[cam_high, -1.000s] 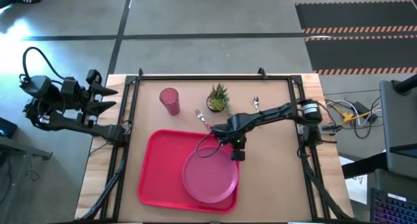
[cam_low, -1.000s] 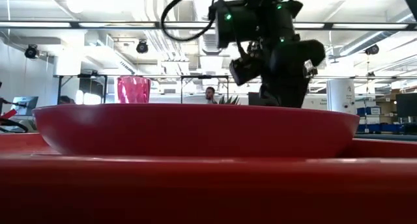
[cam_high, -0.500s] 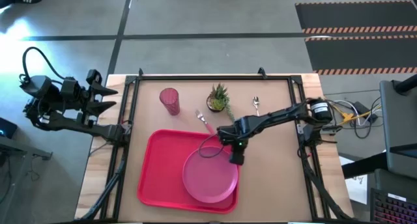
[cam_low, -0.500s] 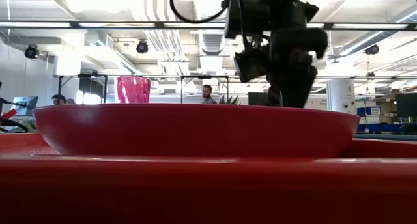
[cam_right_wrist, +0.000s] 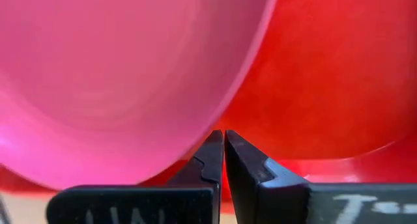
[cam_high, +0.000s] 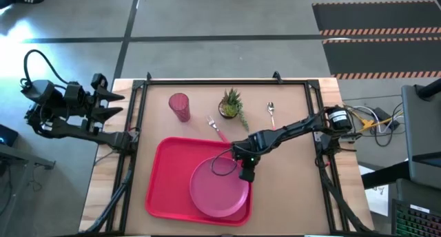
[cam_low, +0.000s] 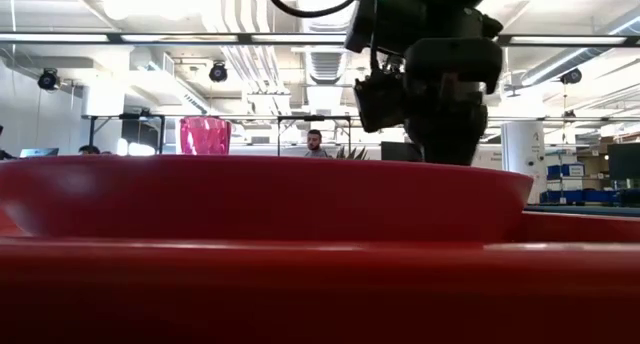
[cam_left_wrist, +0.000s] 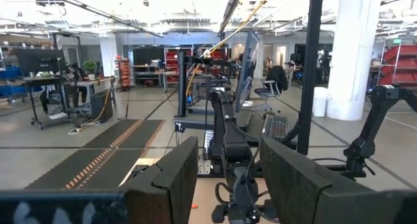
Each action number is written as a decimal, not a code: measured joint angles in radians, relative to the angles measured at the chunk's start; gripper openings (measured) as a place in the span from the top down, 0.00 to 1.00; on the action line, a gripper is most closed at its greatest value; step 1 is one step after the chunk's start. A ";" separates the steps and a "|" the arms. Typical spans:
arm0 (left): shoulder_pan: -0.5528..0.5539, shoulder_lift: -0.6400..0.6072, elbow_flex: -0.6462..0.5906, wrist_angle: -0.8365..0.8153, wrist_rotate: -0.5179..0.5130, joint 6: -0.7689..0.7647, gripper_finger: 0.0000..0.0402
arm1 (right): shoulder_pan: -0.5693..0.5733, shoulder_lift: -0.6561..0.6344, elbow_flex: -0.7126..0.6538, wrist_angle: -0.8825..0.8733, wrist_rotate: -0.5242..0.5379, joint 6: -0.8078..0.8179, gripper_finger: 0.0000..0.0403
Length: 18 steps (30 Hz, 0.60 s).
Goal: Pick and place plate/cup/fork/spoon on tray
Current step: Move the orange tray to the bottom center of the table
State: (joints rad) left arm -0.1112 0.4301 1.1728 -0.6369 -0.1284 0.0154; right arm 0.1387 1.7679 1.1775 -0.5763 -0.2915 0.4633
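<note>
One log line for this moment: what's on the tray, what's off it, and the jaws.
tray: plate | table: cup, fork, spoon | right gripper: jaws shut at plate rim | left gripper: parked off-table, jaws open

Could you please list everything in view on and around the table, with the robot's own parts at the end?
tray: one, red, near half of the table, left of centre.
plate: one, pink, lying in the tray's right part.
cup: one, translucent red-pink, upright on the table beyond the tray.
potted plant: one, green, on the table right of the cup.
fork: one, pink-red handle, on the table between plant and tray.
spoon: one, silver bowl, on the table right of the plant.
table: one, light wood.
people: at least two, far back in the room.
right gripper: dark, fingers shut, at the plate's right edge.
left gripper: dark, fingers open, parked off the table's left side.
</note>
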 joint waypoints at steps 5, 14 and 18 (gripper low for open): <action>0.000 0.000 0.001 0.000 0.000 0.000 0.63 | 0.024 -0.001 -0.048 0.014 -0.032 0.042 0.98; 0.000 0.000 0.001 0.000 -0.003 0.000 0.63 | 0.040 -0.034 -0.101 -0.028 -0.056 0.058 0.98; 0.000 0.000 0.001 0.000 -0.003 0.000 0.63 | 0.037 -0.053 -0.104 -0.133 -0.049 0.016 0.98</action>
State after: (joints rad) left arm -0.1115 0.4305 1.1736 -0.6365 -0.1318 0.0154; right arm 0.1761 1.7146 1.0731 -0.7092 -0.3406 0.4789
